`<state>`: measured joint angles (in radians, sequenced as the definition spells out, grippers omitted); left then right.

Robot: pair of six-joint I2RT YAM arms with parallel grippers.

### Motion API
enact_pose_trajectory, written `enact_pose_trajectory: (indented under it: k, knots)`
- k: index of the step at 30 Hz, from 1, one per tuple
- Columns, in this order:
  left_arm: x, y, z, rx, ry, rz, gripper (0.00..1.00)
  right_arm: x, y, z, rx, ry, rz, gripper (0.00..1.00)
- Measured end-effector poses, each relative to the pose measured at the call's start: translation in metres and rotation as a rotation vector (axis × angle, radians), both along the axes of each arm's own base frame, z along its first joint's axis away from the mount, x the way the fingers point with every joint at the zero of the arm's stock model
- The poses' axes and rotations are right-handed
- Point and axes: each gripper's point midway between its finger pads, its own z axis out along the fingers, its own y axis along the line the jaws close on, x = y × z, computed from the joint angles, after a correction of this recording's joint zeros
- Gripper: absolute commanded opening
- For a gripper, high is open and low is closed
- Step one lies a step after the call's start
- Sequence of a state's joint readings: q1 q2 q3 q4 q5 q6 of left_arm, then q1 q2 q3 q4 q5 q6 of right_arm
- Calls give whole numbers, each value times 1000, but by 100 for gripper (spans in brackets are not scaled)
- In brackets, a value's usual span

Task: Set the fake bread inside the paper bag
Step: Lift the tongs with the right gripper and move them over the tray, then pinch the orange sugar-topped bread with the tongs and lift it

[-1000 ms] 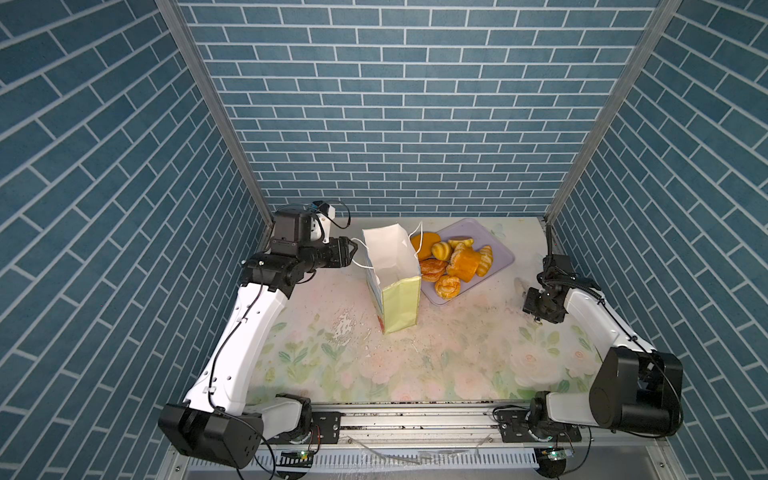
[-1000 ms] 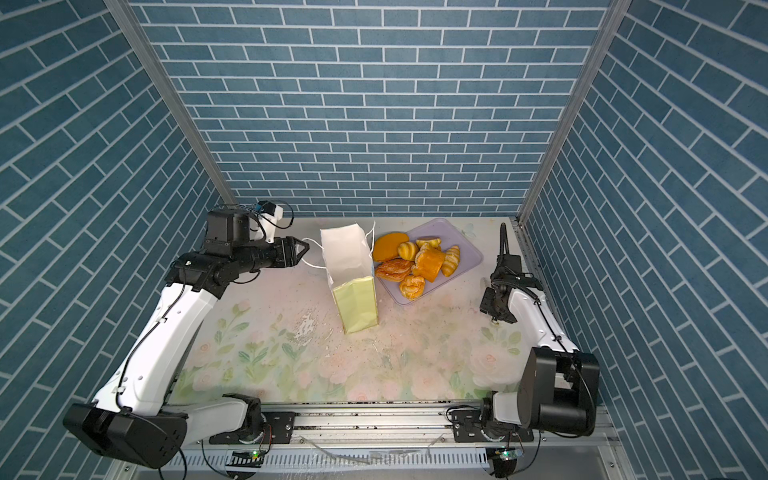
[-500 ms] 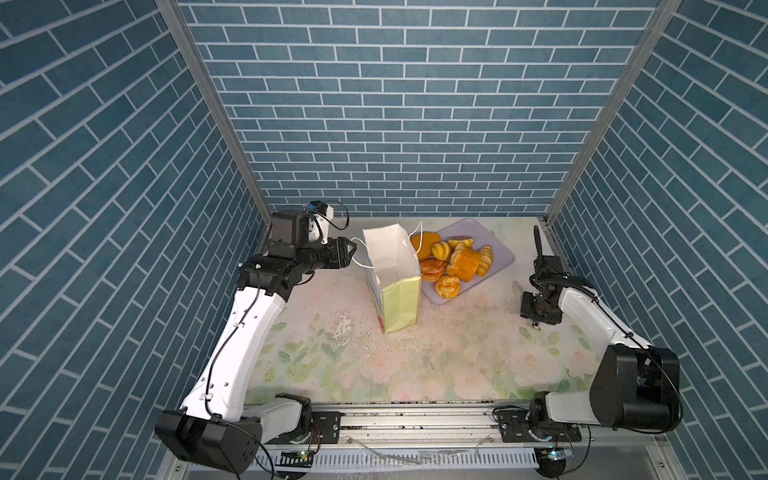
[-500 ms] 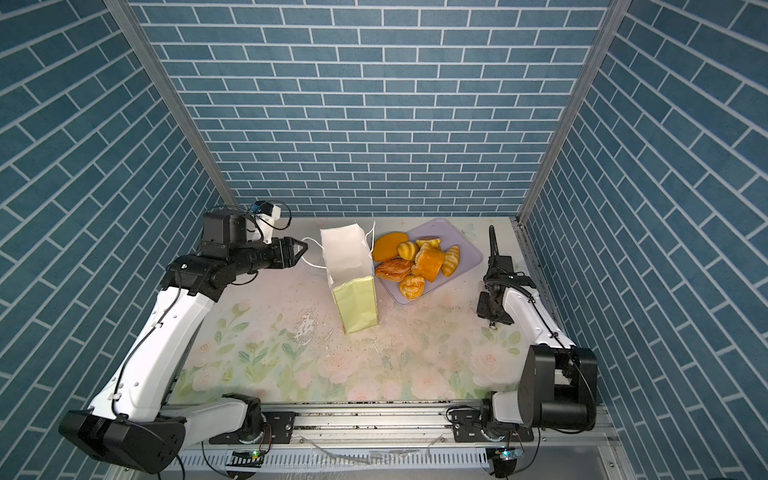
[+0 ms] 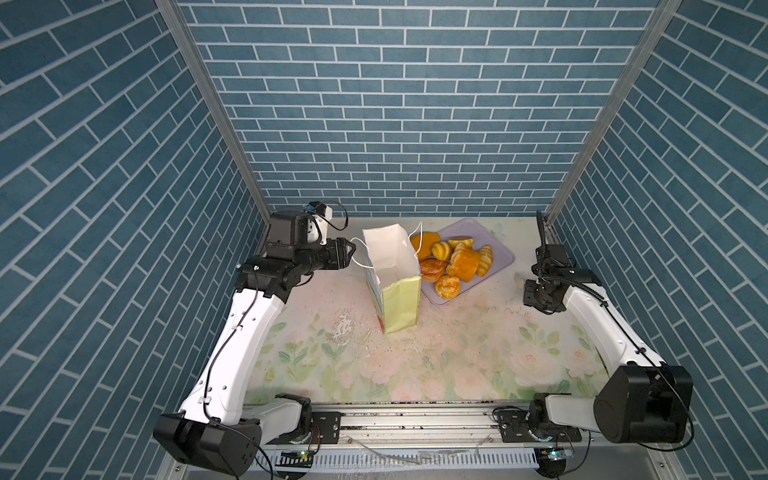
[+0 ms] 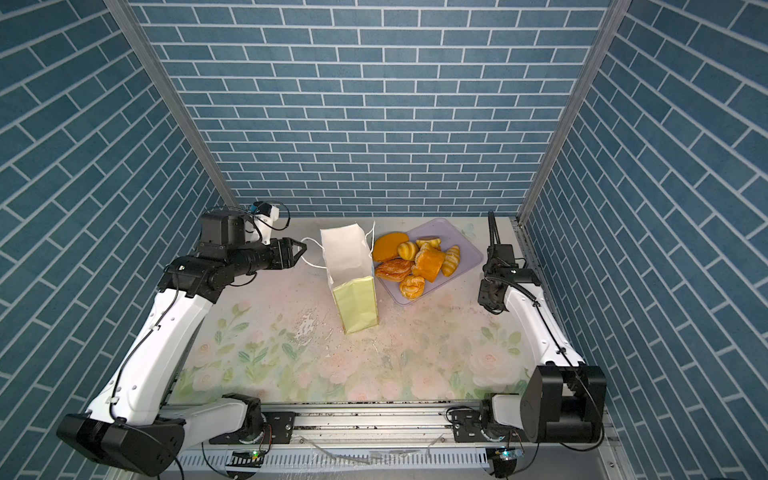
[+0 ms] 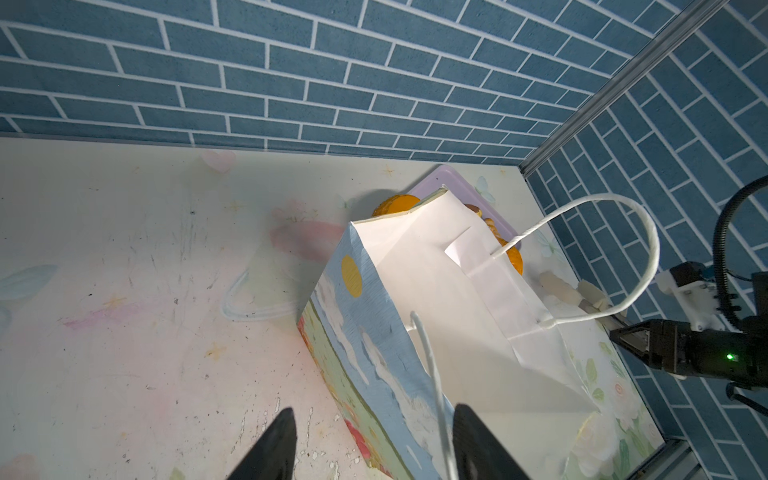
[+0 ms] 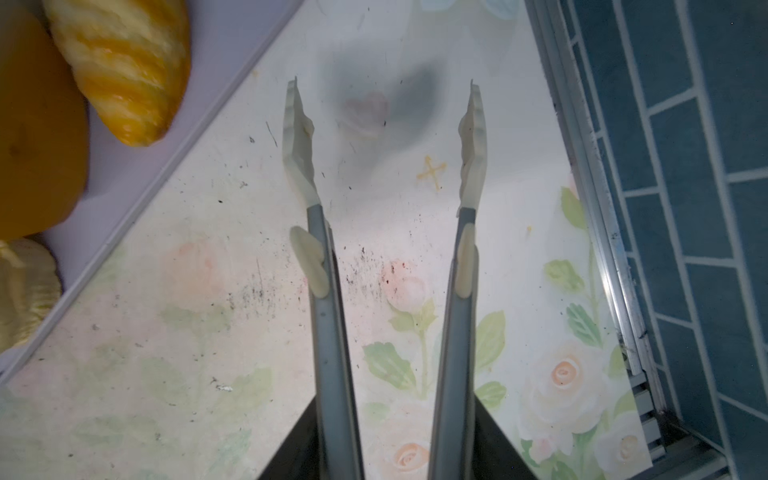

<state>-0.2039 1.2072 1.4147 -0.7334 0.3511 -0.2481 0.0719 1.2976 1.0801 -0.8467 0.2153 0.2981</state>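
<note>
Only the right arm has stirred in the last second, its wrist edging a little nearer the tray (image 5: 496, 243). The left arm, the paper bag (image 5: 399, 305) and the fake bread (image 5: 463, 262) lie as they did, so I judge a first pick is being lined up and nothing is bagged yet. In both top views the paper bag stands upright on the table (image 5: 457, 332) with its mouth open, showing only white lining as far down as can be seen. The fake bread is heaped on the tray just beyond it: a flat orange bun, pale striped croissants, small rolls and a blocky loaf, all glossy. The left gripper (image 6: 300, 249) hangs level beside the bag's cord handle (image 6: 309, 253). From the left wrist, its jaws stand well apart with that cord running between them, close by one finger and not pinched. The bag's sky-and-cloud face turns toward this camera, bread peeps out behind it, and the right gripper (image 7: 631, 338) shows beyond, pointing pale-tipped tongs (image 7: 590, 297) at the tray. From the right wrist, that gripper is clamped round the tongs' grey arms. Their tips are spread over bare table with nothing between them, and a croissant and the loaf lie off to one side on the tray.
</note>
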Motion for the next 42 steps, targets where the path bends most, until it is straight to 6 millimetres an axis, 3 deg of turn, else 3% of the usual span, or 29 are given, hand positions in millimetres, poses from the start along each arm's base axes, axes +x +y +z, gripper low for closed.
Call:
enact_pose_trajectory:
  k: [9, 16, 21, 23, 26, 34, 38, 42]
  knots:
    - [-1, 3, 13, 0, -16, 16, 63, -2, 3, 36, -5, -32, 13, 49]
    - [-6, 1, 16, 11, -4, 15, 63, 5, 19, 81, 13, -129, 70, 48]
    - [-7, -14, 13, 17, 14, -24, 62, 11, 41, 106, 44, -191, 150, 48]
    - [-5, -19, 11, 17, 27, -37, 57, 13, 54, 115, 59, -207, 197, 48]
    - [2, -24, 5, 16, 57, -35, 40, 17, 75, 124, 84, -222, 264, 48]
    - [20, -28, -8, 32, 123, -24, 7, 24, 117, 111, 121, -147, 376, 50]
    - [23, -23, -5, 42, 118, -8, 1, 22, 123, 96, 120, -83, 373, 53]
    - [26, -8, -3, 40, 118, 32, 0, 17, 121, 90, 129, -47, 336, 54]
